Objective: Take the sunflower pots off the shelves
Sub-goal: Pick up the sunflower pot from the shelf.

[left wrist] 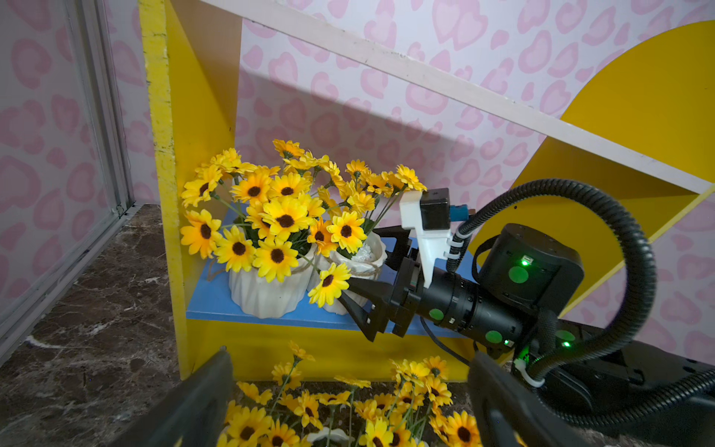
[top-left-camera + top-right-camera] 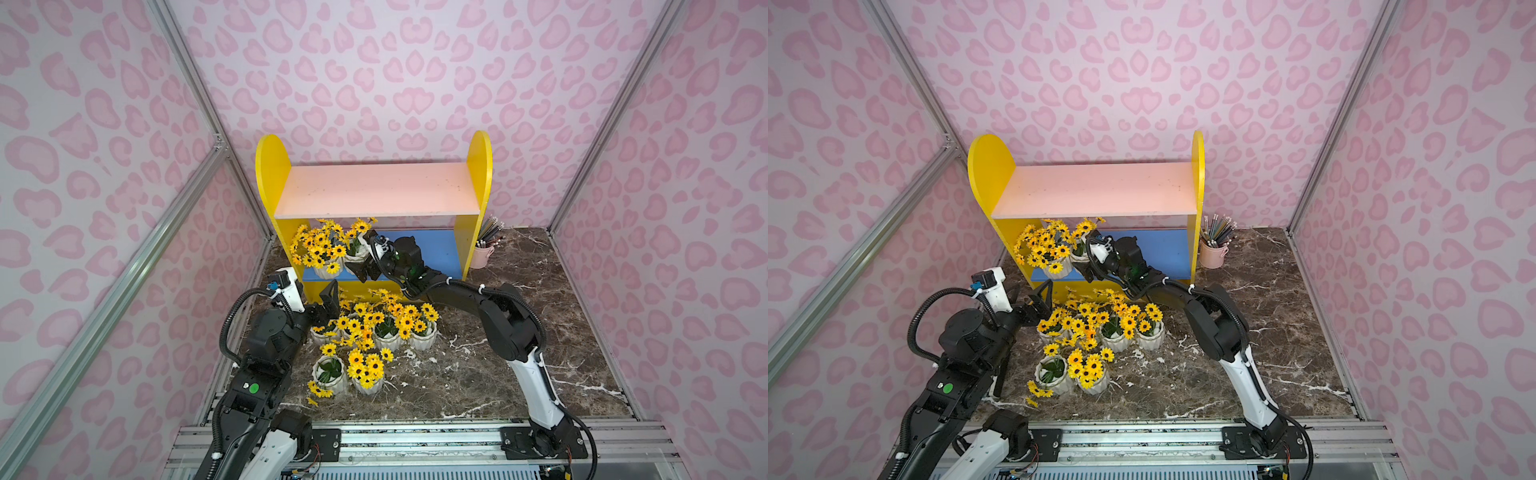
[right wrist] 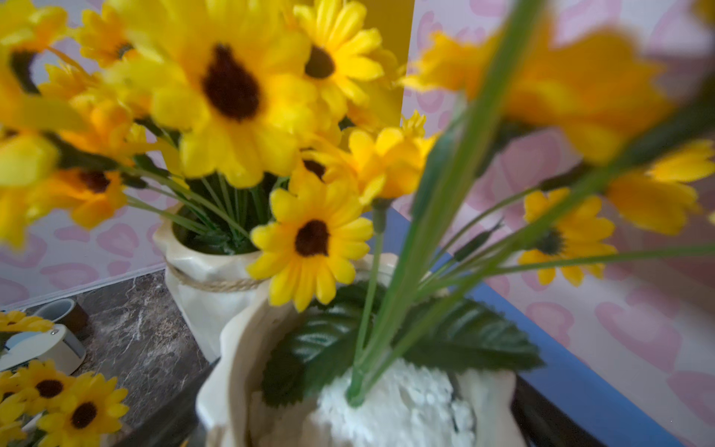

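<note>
Two sunflower pots (image 2: pixel 326 271) stand at the left end of the blue lower board (image 2: pixel 436 249) of the shelves (image 2: pixel 270 174). The right pincer (image 1: pixel 365 267), jaws apart, straddles the right-hand pot (image 2: pixel 354 254). The left pincer (image 2: pixel 1034 297), also apart, hovers above the other pots (image 2: pixel 387 340) on the desk (image 2: pixel 519 374).

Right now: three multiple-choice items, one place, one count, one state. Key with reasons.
1. Where is the pink pencil cup? A) on the upper board B) in a gripper C) on the table beside the shelves
2. How many sunflower pots stand on the blue lower board? A) none B) two C) four
3. The right gripper is A) open, jaws either side of a shelf pot B) shut, empty C) shut on the cup
Key: 1C, it stands outside the yellow side panel; 2B, two white pots at one end; 3A, a jaw shows each side.
</note>
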Tool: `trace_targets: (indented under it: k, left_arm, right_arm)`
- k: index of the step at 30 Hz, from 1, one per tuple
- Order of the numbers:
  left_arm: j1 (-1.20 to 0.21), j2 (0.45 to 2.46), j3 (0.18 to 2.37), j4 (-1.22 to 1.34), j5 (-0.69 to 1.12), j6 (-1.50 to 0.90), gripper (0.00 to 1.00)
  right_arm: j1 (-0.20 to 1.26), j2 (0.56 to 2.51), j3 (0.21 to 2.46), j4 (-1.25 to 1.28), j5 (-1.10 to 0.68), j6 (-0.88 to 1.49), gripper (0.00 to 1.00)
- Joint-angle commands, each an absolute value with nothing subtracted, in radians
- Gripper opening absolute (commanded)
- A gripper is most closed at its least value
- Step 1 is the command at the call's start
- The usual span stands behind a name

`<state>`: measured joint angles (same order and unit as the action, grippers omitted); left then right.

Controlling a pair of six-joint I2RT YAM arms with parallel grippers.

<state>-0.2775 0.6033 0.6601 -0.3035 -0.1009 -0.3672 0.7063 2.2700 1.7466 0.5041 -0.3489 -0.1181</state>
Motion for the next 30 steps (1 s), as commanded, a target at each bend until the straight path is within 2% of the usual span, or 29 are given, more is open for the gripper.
trace_targets:
  k: [1, 13, 16, 18, 20, 22, 25, 27, 30]
  left_arm:
    - [-0.278, 0.599, 0.659, -0.267, -0.087, -0.358, 0.97]
    - [-0.276, 0.583, 0.655, -0.262, -0.078, -0.347, 0.97]
    - [-0.277, 0.58, 0.656, -0.264, -0.082, -0.344, 0.97]
    - [-0.277, 0.579, 0.656, -0.265, -0.082, -0.344, 0.97]
    - [-0.276, 0.577, 0.655, -0.265, -0.08, -0.345, 0.97]
    - [-0.276, 0.578, 0.655, -0.262, -0.078, -0.345, 0.97]
    - [-0.277, 0.577, 0.655, -0.261, -0.078, -0.347, 0.97]
    - [-0.276, 0.58, 0.655, -0.259, -0.075, -0.347, 0.97]
    - [-0.277, 0.584, 0.654, -0.259, -0.072, -0.347, 0.97]
  right_arm:
    - [0.704, 2.286, 1.788, 0.513, -0.412, -0.141, 0.99]
    - [0.704, 2.384, 1.915, 0.46, -0.465, -0.138, 0.98]
    - [0.704, 2.376, 1.902, 0.471, -0.471, -0.134, 0.87]
    - [0.702, 2.366, 1.889, 0.478, -0.478, -0.134, 0.74]
    - [0.696, 2.356, 1.876, 0.486, -0.481, -0.128, 0.66]
    - [0.689, 2.346, 1.866, 0.486, -0.486, -0.125, 0.52]
    - [0.68, 2.319, 1.827, 0.508, -0.484, -0.115, 0.19]
    - [0.673, 2.295, 1.789, 0.541, -0.476, -0.106, 0.02]
    - [0.659, 2.236, 1.72, 0.612, -0.466, -0.07, 0.0]
